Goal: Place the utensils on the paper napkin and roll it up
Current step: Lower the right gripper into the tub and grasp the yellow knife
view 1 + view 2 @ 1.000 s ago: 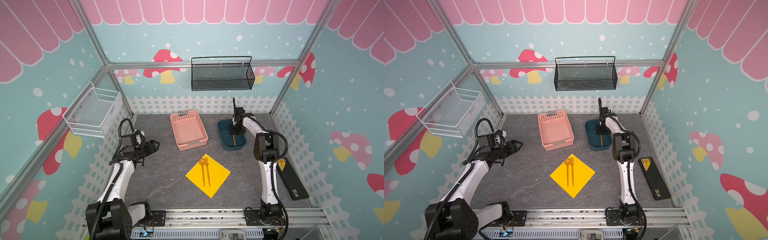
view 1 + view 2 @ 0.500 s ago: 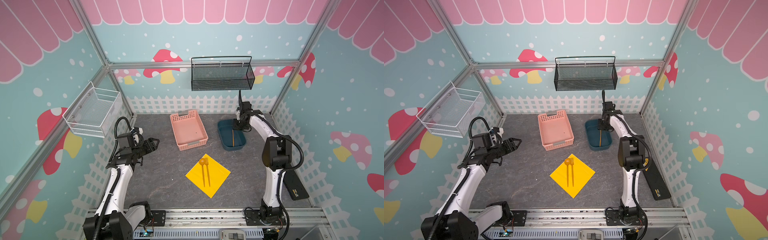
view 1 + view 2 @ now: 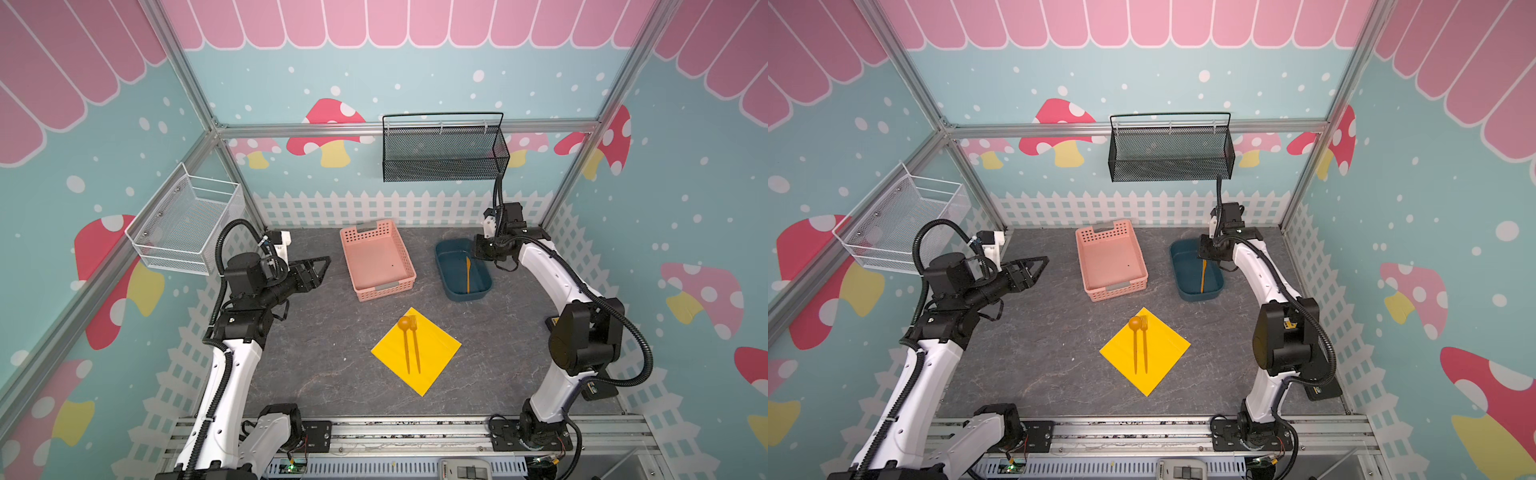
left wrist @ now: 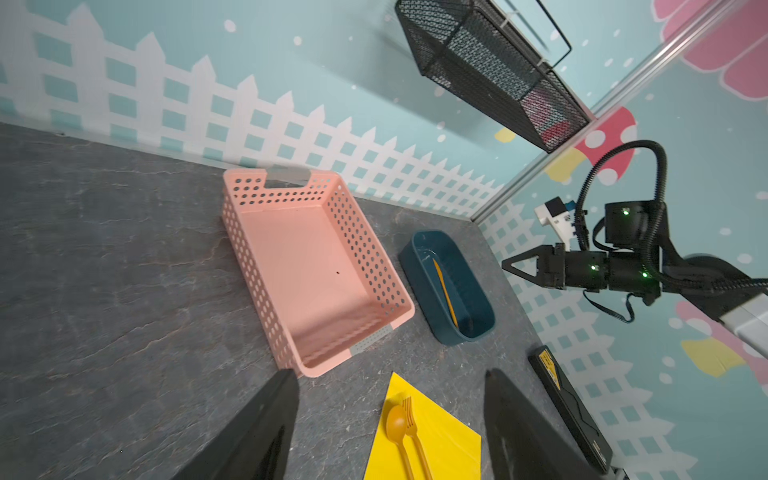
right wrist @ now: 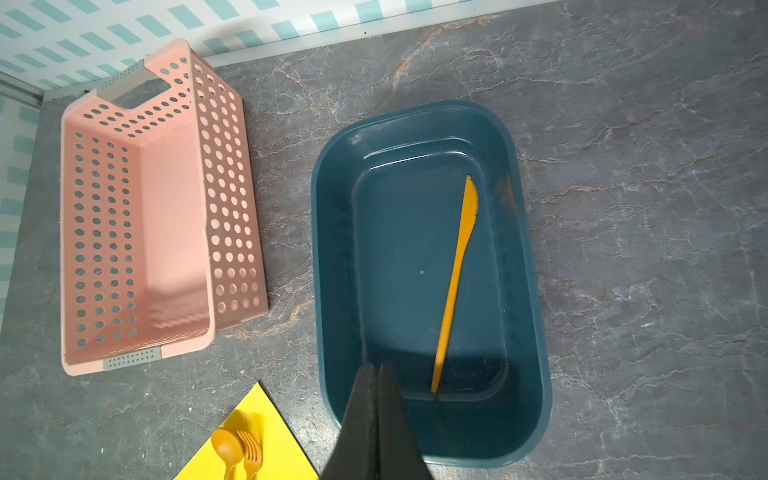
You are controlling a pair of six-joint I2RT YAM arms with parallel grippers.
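Knife (image 5: 455, 282) lies in blue tub (image 5: 328, 270) beside pink basket (image 5: 232, 208); right tool (image 5: 377, 368) pinched empty, left tool (image 4: 390, 372) wide.

Spoon (image 3: 1134, 332) and fork (image 3: 1145, 345) lie side by side on the paper napkin (image 3: 1165, 353), heads toward the pink basket (image 3: 1111, 259). Knife (image 3: 1202, 279) lies in the blue tub (image 3: 1185, 272), right of the basket. My right gripper (image 3: 1206, 257) hangs over the tub's far end, jaws closed. My left gripper (image 3: 1040, 269) is up off the table, left of the basket, jaws apart, empty.
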